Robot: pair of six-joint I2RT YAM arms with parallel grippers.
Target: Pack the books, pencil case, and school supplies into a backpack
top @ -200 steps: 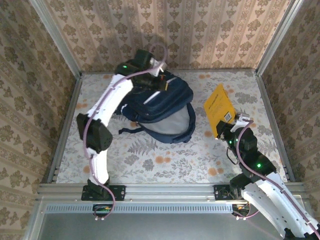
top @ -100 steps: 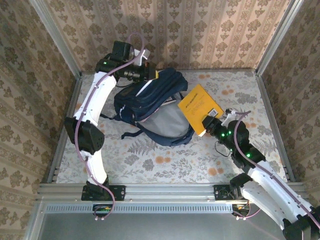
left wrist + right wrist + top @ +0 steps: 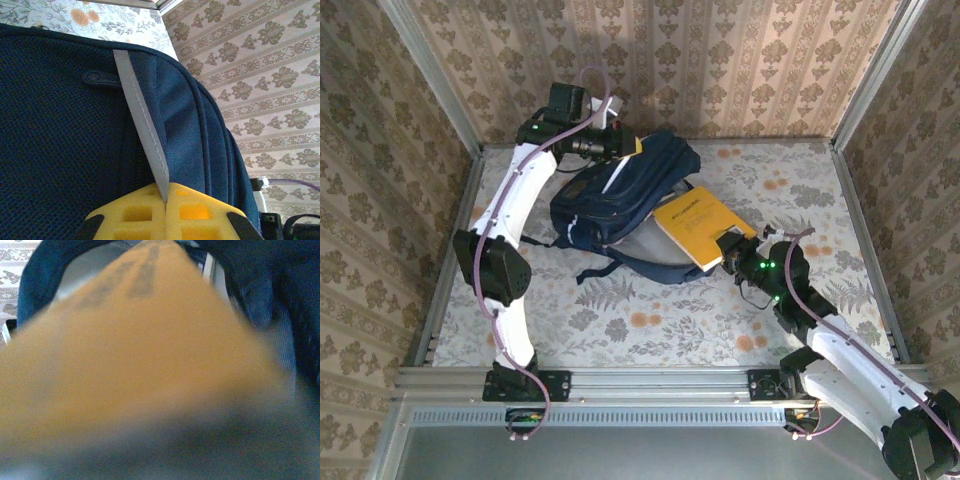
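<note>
Sprawling on a floral counter [image 3: 620,320] between papered walls [image 3: 740,60], backpack [image 3: 620,195] at far centre, left pincer [image 3: 617,147] pinched tight on its grey strap [image 3: 142,125], right pincer [image 3: 728,252] gripping yellow book [image 3: 695,225] overlapping it, book's print blurred up close.

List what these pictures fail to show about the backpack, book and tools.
- Right wrist view: the yellow book is blurred at close range; its print is unreadable.
- Top view: the backpack hides its own contents; the right tool grips the book's corner, fingertips too small to see.
- Left wrist view: the left tool, shut on the backpack's grey strip, is cut off by the bottom edge.
</note>
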